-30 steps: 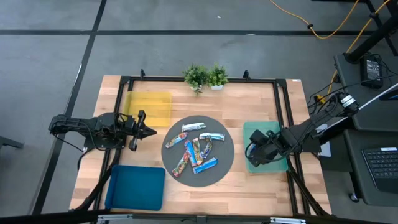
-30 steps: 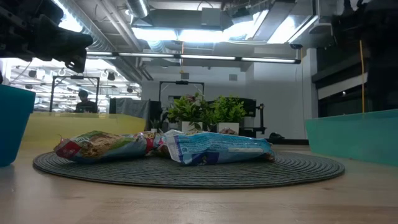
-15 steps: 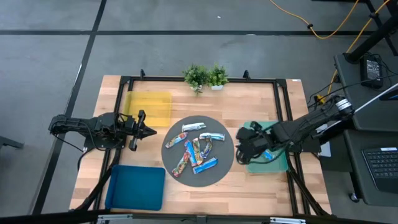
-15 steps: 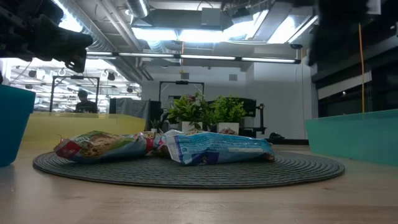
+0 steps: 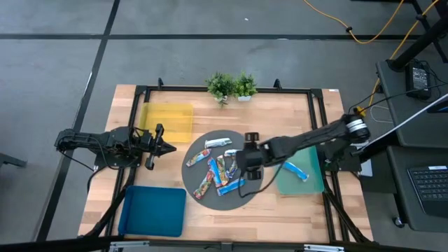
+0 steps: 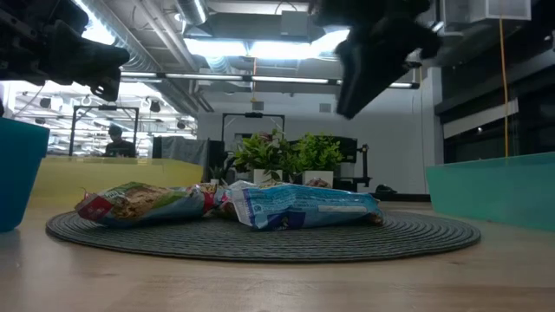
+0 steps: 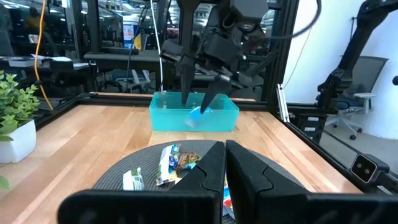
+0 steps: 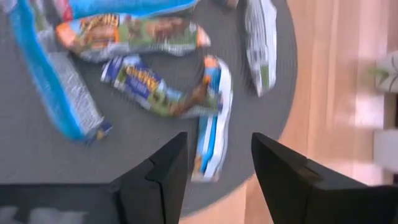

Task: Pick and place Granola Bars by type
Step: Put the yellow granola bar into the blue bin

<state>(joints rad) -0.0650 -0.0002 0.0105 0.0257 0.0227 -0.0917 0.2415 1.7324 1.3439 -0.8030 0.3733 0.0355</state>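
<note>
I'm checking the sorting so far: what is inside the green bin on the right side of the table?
One blue-wrapped granola bar lies inside the green bin, slanted across its floor. The right arm crosses above the bin's top edge, so the strip beneath it is hidden.

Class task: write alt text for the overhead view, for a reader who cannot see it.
The right gripper, open and empty, hovers over granola bars piled on a round grey mat. One blue bar lies in the green tray; the left gripper waits shut at the far left.
</note>
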